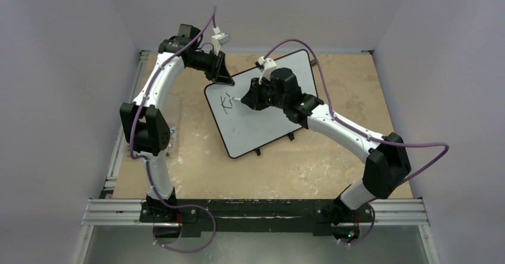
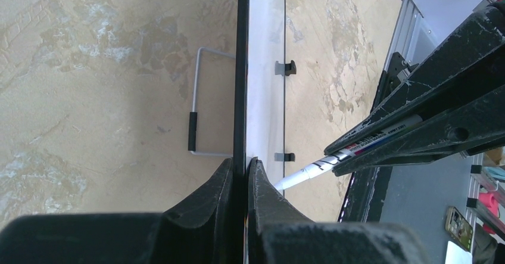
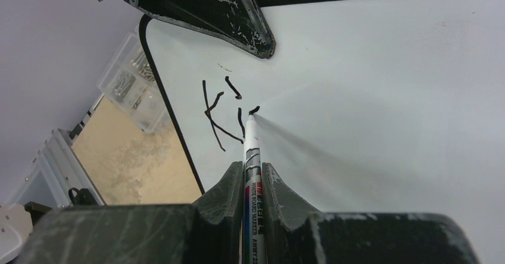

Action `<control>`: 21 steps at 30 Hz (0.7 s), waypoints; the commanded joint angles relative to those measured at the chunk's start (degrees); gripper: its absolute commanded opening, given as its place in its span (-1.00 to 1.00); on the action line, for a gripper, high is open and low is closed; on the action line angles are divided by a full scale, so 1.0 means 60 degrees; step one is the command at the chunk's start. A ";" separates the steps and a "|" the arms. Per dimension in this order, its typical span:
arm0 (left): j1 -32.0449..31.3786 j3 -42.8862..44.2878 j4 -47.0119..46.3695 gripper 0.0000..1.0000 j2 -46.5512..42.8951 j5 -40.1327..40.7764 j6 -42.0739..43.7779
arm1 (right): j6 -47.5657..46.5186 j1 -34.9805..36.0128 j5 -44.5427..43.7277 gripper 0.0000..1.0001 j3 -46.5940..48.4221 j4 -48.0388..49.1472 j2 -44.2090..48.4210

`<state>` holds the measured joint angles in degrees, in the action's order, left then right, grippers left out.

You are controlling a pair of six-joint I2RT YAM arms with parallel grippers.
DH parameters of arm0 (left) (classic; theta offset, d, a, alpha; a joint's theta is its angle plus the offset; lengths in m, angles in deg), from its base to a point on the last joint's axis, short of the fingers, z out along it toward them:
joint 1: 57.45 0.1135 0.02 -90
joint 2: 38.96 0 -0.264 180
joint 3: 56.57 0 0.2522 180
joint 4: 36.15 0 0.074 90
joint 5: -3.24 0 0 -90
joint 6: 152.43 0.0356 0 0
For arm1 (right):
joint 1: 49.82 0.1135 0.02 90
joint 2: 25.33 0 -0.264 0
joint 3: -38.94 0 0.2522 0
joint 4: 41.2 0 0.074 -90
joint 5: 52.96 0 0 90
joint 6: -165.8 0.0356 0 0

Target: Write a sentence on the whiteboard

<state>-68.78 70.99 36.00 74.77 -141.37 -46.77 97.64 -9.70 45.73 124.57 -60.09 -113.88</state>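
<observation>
- Whiteboard [image 1: 262, 130], a large glossy white rectangle with a thin black rim, sits askew mid-table on a scuffed tan wooden tabletop [image 1: 238, 174]; pale grey walls [image 1: 59, 67] around.
- Few black marker strokes [image 3: 209, 114] so far, near the end I hold.
- My left claw [image 2: 240, 165] pinched tight on its rim.
- My right claw [image 3: 247, 171] clamped on a white marker [image 3: 251, 148], tip touching the board.

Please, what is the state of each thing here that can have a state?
whiteboard: edge clamped, mostly blank.
sentence: just begun, a few black strokes.
marker: uncapped, tip touching the whiteboard.
left tool: shut on the whiteboard edge.
right tool: shut on the marker.
</observation>
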 commanded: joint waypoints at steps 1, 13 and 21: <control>-0.0221 0.0171 0.0094 -1.00 -0.0411 0.0752 0.0839 | -0.0085 -0.0016 -0.0009 -1.00 0.0076 0.0119 -0.0091; -0.0221 0.0172 0.0099 -1.00 -0.0443 0.0781 0.0851 | -0.0151 -0.0010 -0.0196 -1.00 -0.0845 0.0077 0.0266; -0.0221 0.0150 0.0116 -1.00 -0.0497 0.0796 0.0884 | -0.0155 -0.0007 -0.0304 -1.00 -0.0774 0.0023 0.0235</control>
<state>-68.78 70.99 35.98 74.77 -141.10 -46.36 97.62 -9.44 47.11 119.72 -59.67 -112.35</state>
